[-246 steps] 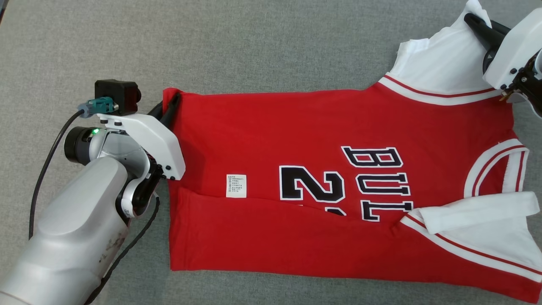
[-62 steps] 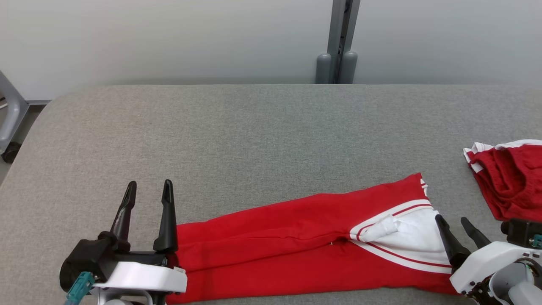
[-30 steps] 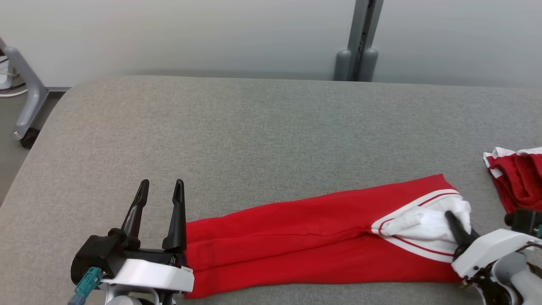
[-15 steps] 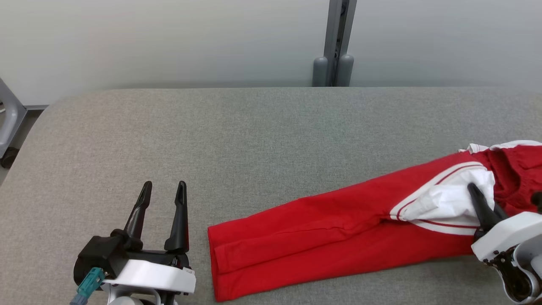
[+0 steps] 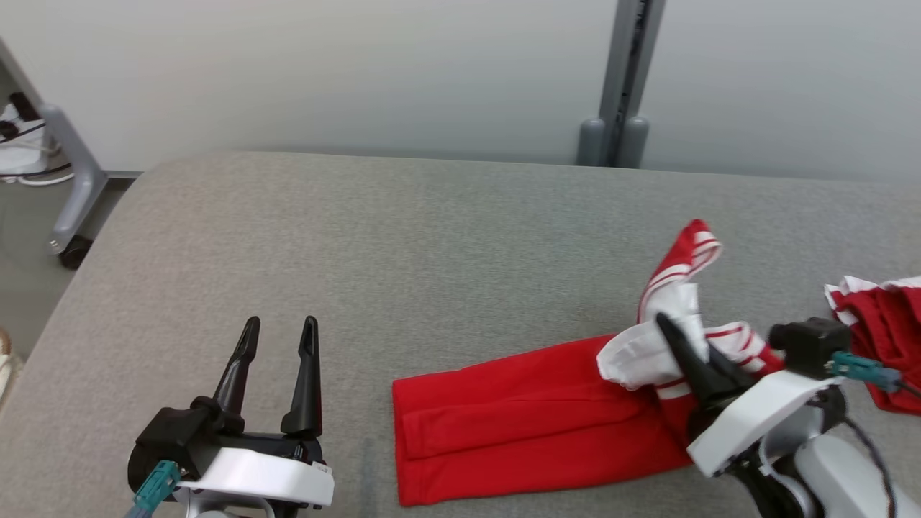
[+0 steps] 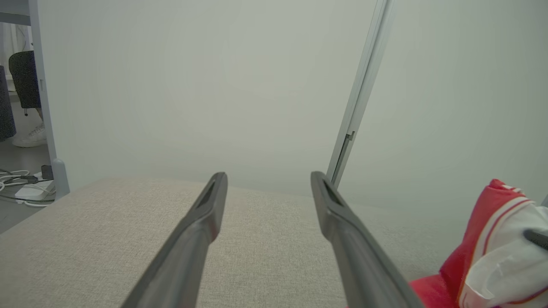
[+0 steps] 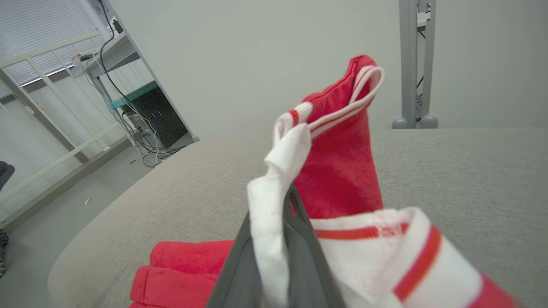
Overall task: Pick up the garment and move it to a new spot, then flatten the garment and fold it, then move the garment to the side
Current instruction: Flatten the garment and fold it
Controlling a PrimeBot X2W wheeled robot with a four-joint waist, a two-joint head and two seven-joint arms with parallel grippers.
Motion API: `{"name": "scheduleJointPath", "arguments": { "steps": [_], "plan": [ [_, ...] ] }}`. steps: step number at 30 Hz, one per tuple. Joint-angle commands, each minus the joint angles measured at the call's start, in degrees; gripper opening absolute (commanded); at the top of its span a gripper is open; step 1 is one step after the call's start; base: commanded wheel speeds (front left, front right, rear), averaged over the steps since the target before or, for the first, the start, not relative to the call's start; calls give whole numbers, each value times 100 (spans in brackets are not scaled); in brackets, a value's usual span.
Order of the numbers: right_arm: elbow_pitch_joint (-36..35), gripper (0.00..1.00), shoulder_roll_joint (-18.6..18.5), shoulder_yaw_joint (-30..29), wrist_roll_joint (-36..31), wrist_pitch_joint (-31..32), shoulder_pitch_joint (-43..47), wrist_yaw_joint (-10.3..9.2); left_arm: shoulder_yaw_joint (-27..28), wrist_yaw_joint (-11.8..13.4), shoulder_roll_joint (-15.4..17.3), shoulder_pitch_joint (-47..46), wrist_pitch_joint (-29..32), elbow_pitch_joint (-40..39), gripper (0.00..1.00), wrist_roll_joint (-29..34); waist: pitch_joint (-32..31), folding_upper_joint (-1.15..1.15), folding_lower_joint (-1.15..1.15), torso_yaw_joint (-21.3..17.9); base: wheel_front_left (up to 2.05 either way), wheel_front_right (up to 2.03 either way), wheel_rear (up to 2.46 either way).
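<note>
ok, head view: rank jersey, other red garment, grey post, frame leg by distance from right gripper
1. jersey, held in the right gripper
2. other red garment, at its right
3. grey post, behind the table
4. frame leg, far left

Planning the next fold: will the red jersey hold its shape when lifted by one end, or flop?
Probably floppy: the jersey end pinched in the shut right tool bunches and curls over, while the rest lies limp on the table. Likely light, since a pinch at one corner raises that end. Its folded layers may shift if dragged.
</note>
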Motion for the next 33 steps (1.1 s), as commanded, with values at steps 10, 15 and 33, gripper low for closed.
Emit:
{"name": "scheduleJointPath", "arguments": {
  "steps": [10,15,33],
  "plan": [
    [91,0,708,-93,-455,730,216,1,-178,14,19,4,-24,51,100,-172,44,0,0,908,0,0,0],
    [306,0,980,-98,-559,1009,268,1,-274,42,19,41,-24,106,100,-249,69,0,0,1262,0,0,0],
    [611,100,1528,149,-471,1010,41,1,-311,58,17,-34,-24,191,100,-280,176,0,0,1403,0,0,0]
  ]
}}
